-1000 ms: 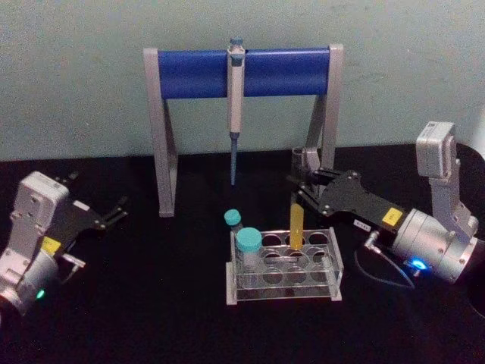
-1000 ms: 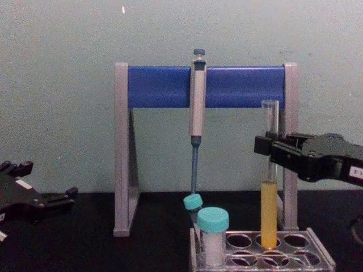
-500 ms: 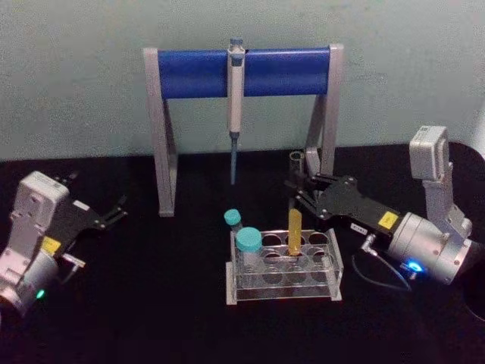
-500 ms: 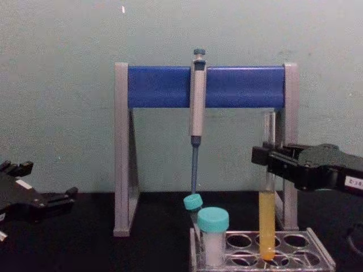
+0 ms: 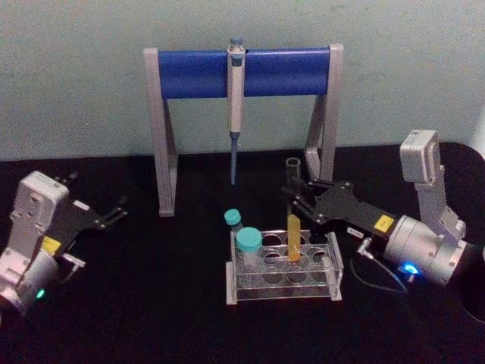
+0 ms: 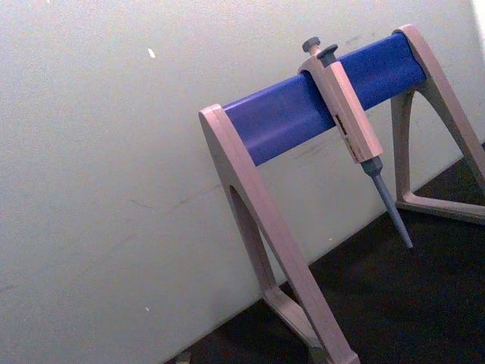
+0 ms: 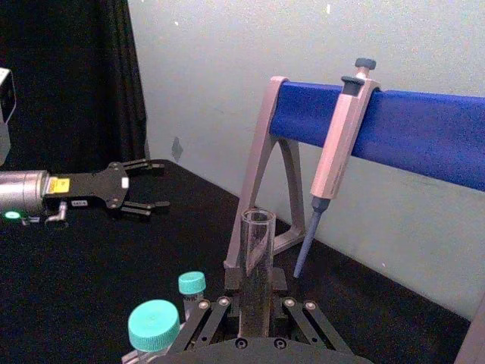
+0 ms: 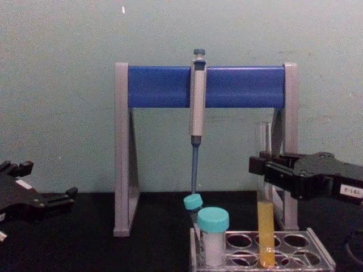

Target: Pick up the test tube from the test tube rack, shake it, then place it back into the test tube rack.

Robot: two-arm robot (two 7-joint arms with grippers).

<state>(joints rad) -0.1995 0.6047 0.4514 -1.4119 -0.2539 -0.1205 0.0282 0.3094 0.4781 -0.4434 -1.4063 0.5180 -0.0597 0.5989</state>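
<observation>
Right jaws are clamped on the tube point(image 5: 292, 227) at its clear upper part, above the yellow liquid; over the last second they have carried it down, so its base now sits deeper in a rack point(image 5: 334, 267) hole than before, right of the vials point(image 5: 248, 241); the tube stands upright; I judge the shake is done and the return nearly finished, with only full seating and release left; left jaws rest spread and empty at the left of the bench point(image 5: 151, 318), parked.
</observation>
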